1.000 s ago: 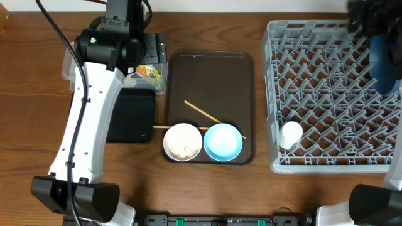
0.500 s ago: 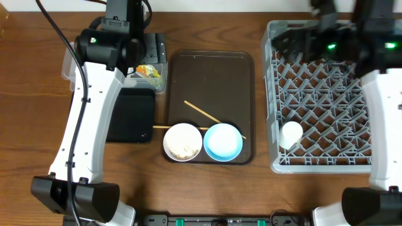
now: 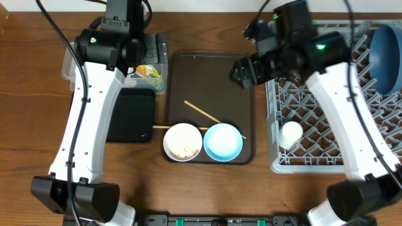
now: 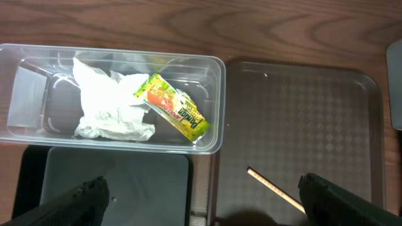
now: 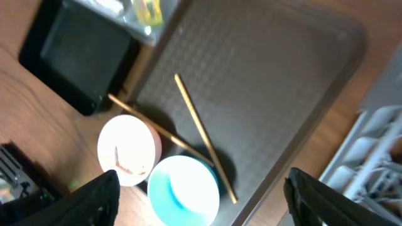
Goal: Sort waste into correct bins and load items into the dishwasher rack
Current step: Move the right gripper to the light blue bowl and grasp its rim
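The clear tub (image 4: 217, 69) holds crumpled white tissue (image 4: 110, 103) and the snack wrapper (image 4: 171, 107). Beside it lies the black tray (image 4: 116, 188). My left gripper (image 4: 201, 210) hangs open above both bins, holding nothing. On the brown tray's near end sit the white bowl (image 3: 183, 142), with bits inside, and the light blue bowl (image 3: 223, 142), with two chopsticks (image 3: 202, 113) behind them. My right gripper (image 5: 201, 207) is open over that tray, at its top right corner. The grey rack (image 3: 326, 94) holds the dark blue dish (image 3: 384, 56) and the white cup (image 3: 291, 133).
The brown serving tray (image 3: 213, 69) lies between the bins and the rack. One chopstick (image 3: 162, 127) pokes off its left edge toward the black tray (image 3: 129, 116). My left arm (image 3: 94, 107) covers much of the bins from above.
My right arm has swung left from the rack's back right corner to the tray's top right. The dark blue dish stays standing in the rack. The left arm has not moved.
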{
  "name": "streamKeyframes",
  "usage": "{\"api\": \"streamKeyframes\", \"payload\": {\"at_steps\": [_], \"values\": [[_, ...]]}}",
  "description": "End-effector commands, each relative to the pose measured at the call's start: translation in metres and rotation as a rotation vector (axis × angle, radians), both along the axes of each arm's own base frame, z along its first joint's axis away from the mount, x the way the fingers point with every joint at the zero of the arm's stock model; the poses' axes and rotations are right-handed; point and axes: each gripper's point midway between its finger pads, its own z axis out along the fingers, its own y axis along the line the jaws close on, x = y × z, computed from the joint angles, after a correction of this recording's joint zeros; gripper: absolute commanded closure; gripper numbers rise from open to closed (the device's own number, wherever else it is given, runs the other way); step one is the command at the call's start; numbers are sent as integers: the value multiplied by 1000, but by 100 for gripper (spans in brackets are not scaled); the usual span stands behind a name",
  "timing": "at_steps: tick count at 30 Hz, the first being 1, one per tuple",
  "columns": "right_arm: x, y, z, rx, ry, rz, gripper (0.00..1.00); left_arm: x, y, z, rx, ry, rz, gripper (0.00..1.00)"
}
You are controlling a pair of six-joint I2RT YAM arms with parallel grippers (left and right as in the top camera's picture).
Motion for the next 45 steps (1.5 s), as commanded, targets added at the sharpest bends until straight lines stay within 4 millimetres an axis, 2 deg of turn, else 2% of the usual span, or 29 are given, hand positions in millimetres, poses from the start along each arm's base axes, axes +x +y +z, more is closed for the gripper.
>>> {"api": "streamKeyframes", "payload": {"at_steps": [1,8,11,20,22,25,29,32,36,40,45], "values": [[-7,14,-30,-51,86,10,22,0,1,0,11,3,-4,1],[-28,32,-76,-128,251,64,34,0,1,0,11,3,-4,1],[-34,28,-96,-198,311,51,39,-1,1,-1,12,6,-4,1],[-55,21,-137,-315,399,59,39,-5,3,-3,17,28,-1,1],[-62,21,-151,-326,416,70,41,-5,3,-3,17,28,-1,1],[-74,22,-179,-342,434,90,49,-5,3,-3,17,27,-1,1],[-83,22,-211,-356,428,84,69,-5,3,-3,18,27,-2,1],[-82,12,-227,-403,411,19,73,-5,3,-3,18,28,-2,1],[-78,6,-235,-419,391,-3,75,-5,3,-3,18,28,-2,1],[-72,6,-235,-414,370,-12,86,-5,3,-3,18,28,-2,0],[-67,7,-227,-411,355,-14,94,-5,3,-3,18,28,-2,0]]}}
